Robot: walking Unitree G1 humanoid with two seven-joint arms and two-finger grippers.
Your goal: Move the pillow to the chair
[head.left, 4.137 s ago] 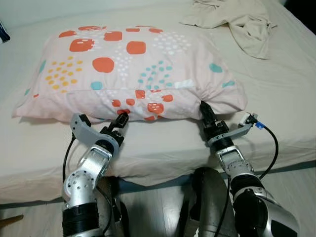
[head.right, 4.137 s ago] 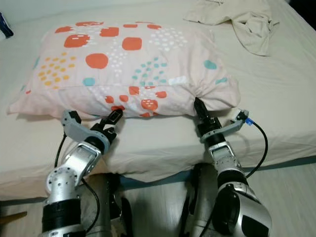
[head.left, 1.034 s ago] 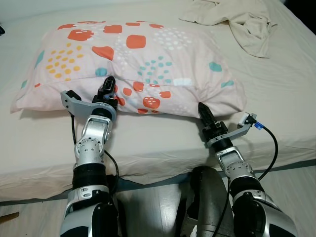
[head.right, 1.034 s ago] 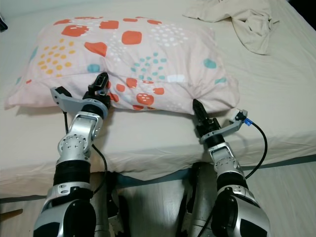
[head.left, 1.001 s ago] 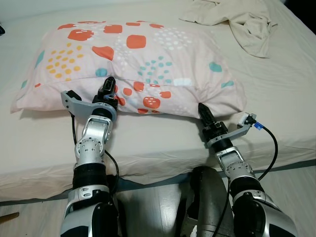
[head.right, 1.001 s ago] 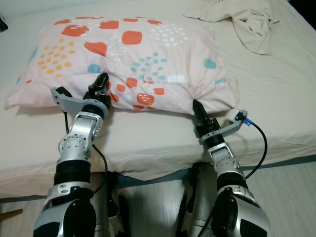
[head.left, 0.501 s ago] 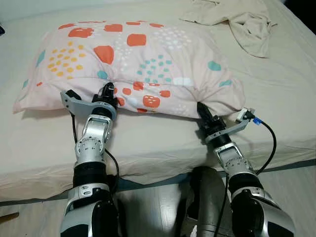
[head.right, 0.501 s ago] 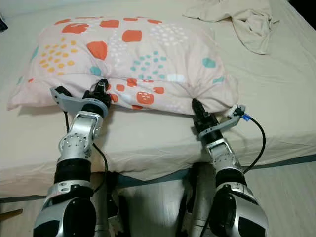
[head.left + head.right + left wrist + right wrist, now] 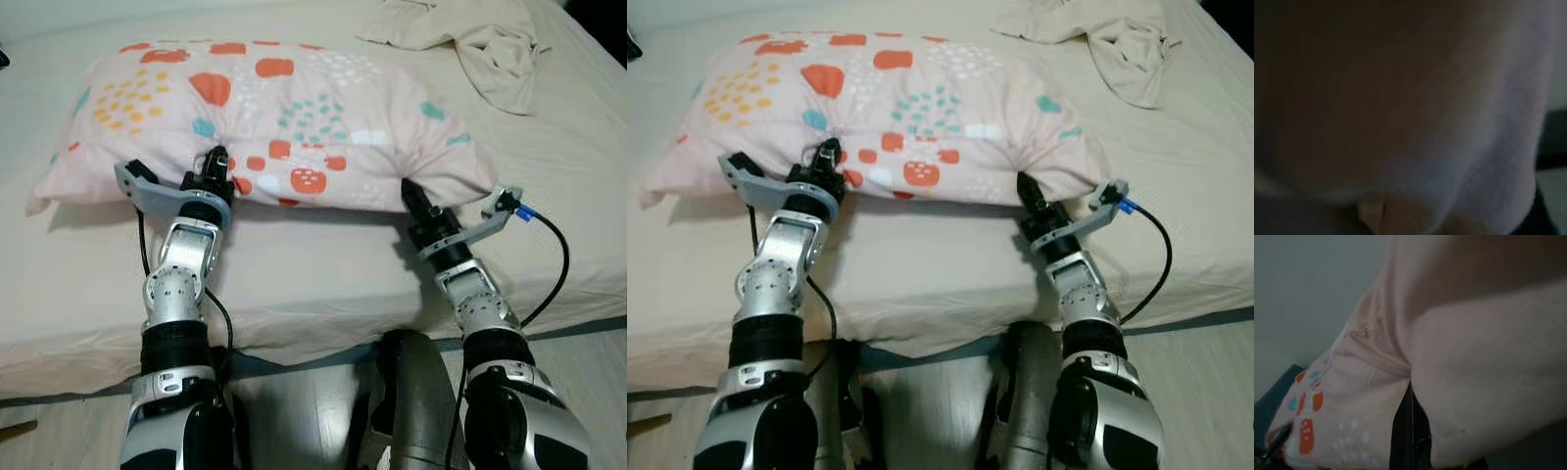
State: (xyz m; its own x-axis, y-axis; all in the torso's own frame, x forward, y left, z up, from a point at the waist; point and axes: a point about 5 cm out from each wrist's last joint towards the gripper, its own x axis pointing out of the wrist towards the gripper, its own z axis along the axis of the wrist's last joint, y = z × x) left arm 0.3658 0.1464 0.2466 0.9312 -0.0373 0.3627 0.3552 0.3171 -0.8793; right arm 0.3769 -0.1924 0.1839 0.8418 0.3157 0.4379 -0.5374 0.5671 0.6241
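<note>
A pink pillow with orange, teal and yellow spots lies across the bed, its near edge raised and casting a shadow on the sheet. My left gripper is shut on the near edge left of the middle, where the fabric puckers. Near the pillow's right corner, my right gripper is shut on the edge. The right wrist view has pillow fabric bunched around the black fingers. Dim fabric presses close in the left wrist view.
A crumpled beige garment lies at the bed's far right. The mattress edge runs just in front of me, with wooden floor below it. A dark object peeks in at the far left.
Both grippers have risen and moved slightly away from me, lifting the pillow's near edge off the sheet. The right gripper barely shifted sideways.
</note>
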